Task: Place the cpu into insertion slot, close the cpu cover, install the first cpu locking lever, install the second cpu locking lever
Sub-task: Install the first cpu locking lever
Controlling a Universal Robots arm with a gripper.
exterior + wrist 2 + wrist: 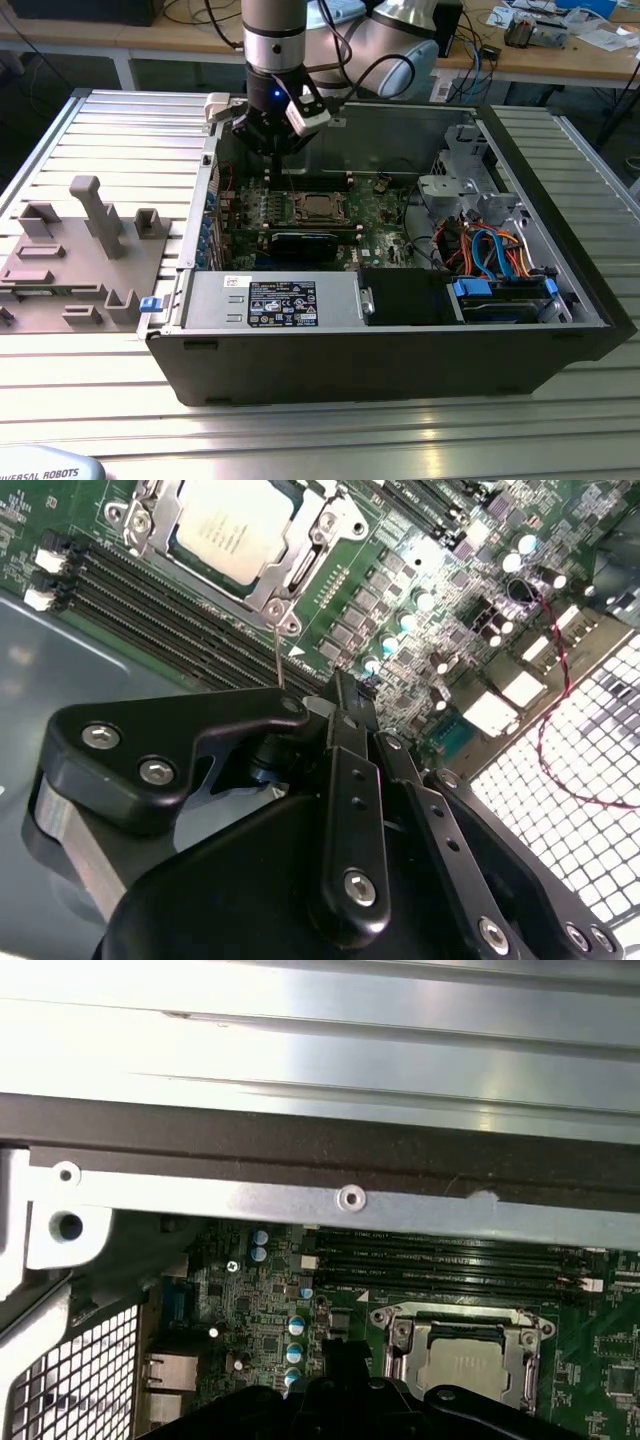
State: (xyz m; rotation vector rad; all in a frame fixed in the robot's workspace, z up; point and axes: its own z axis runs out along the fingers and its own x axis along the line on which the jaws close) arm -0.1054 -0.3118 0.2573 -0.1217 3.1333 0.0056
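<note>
Jaws-wise: pinched together at the tip, nothing seen between them. Gripper (pixel 345 685) hanging inside the case (pixel 400 350), above the far side of the board (pixel 385 215), just beyond the slot (pixel 133 518) and not touching it.

Progress check, judging from how stuff lies:
- cpu (pixel 235 525) already sitting flat in the slot, silvery top facing up. Looks done.
- cover (pixel 300 565) down around the chip, window framing it, flat in both wrist views. Looks done too.
- levers: less clear. Thin metal rod (pixel 278 655) sticking up from the slot's corner toward the gripper in the second wrist view. Probably a lever not latched yet, but can't swear to it. Can't say whether the other lever is locked either.

So roughly halfway, maybe a bit past: chip and cover sorted, at least one lever apparently left. Grey fixture plate (pixel 80 260) well off to the exterior view's left, outside the case, untouched.
</note>
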